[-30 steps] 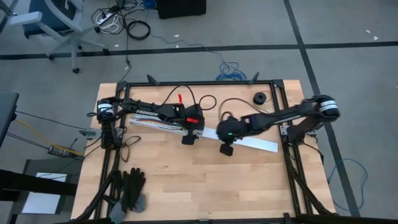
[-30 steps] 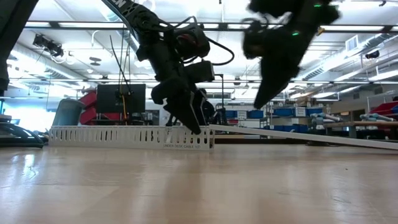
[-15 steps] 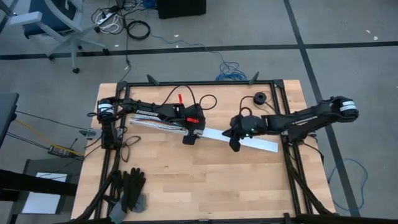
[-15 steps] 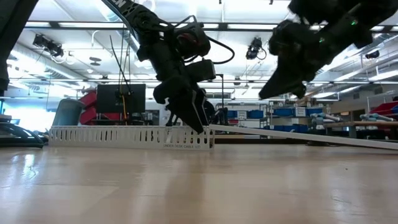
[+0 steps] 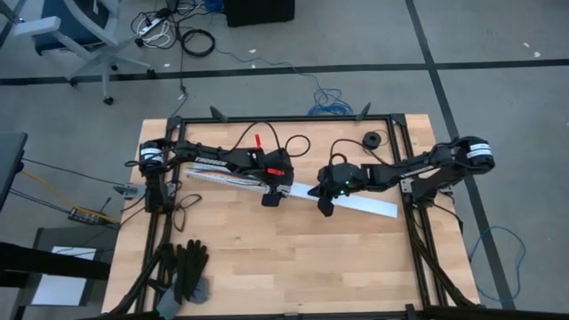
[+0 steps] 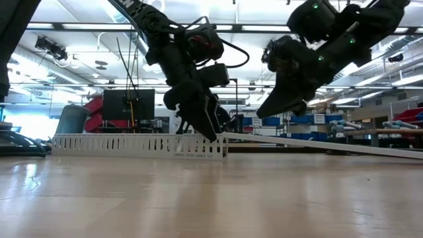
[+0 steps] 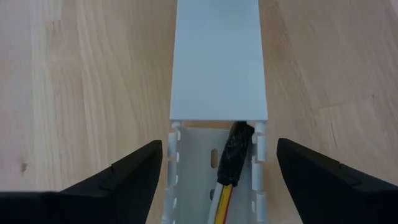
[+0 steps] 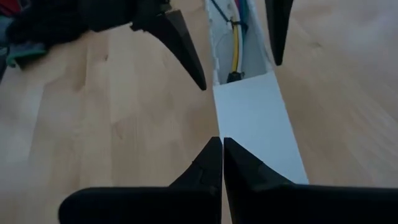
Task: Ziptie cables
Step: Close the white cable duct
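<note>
Two end effectors over the channel, cables inside

You are looking at a wooden desk (image 5: 267, 249) with a long white channel (image 5: 227, 180) lying slantwise across its middle. One stretch of it is open and slotted; the rest, toward the right arm's side, is closed by a flat white lid (image 5: 364, 204).

Your left end effector (image 5: 269, 199) hangs low over the channel where the lid begins. Its fingers (image 7: 124, 180) stand wide apart, one on each side of the channel walls, and they grip nothing.

Your right end effector (image 5: 325, 207) is over the lid, near the left one and well above the desk in the low view. Its fingers (image 8: 205, 171) are pressed together at the tips with nothing between them.

Your cables (image 7: 227, 180) lie inside the open channel, between its slotted walls. From the left wrist you see yellow, white and red strands ending in a dark wrapped tip just at the lid's edge. From the right wrist, a yellow strand (image 8: 235, 56) shows there too.

A pair of dark gloves (image 5: 185, 271) lies at the desk's near left corner, and a small black roll (image 5: 371, 140) sits at the far right.
</note>
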### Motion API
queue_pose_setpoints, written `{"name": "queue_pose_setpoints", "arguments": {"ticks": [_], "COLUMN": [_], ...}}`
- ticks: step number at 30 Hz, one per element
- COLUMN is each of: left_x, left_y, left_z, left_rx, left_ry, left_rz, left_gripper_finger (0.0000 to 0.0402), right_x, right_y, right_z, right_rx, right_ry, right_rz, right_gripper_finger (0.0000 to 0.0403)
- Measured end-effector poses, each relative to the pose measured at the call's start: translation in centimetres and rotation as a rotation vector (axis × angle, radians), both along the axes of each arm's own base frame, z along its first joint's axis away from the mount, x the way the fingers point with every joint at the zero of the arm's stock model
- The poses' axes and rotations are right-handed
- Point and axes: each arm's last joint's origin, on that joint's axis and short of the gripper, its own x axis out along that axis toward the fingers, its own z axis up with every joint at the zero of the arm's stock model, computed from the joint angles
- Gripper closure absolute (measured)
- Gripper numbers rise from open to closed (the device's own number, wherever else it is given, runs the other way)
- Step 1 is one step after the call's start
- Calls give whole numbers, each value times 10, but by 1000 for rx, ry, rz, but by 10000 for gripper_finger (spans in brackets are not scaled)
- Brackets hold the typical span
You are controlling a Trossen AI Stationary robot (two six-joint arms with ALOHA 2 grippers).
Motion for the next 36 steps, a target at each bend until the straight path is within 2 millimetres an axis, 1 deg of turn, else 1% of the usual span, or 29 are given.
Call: {"name": "queue_pose_setpoints", "arguments": {"ticks": [4,9,19,23,27,36], "left_x": [0,0,0,0,0,0], "left_y": [0,0,0,0,0,0], "left_z": [0,0,0,0,0,0], "left_rx": [0,2,5,5,5,5], "left_ry": [0,4,2,2,1,0], "left_rz": [0,-3,-6,-6,-6,-6], "left_gripper_finger": [108,113,162,174,178,178], "right_x": [7,8,7,9,14,30], "right_y": [-1,-1,-9,-11,-11,-11], "right_z": [-4,-4,-5,-10,-17,-19], "right_rx": [-16,-20,-23,-15,-11,-16], "right_ry": [19,24,29,45,68,60], "right_rz": [19,22,-20,-26,-23,11], "right_gripper_finger": [403,403,402,402,402,403]}}
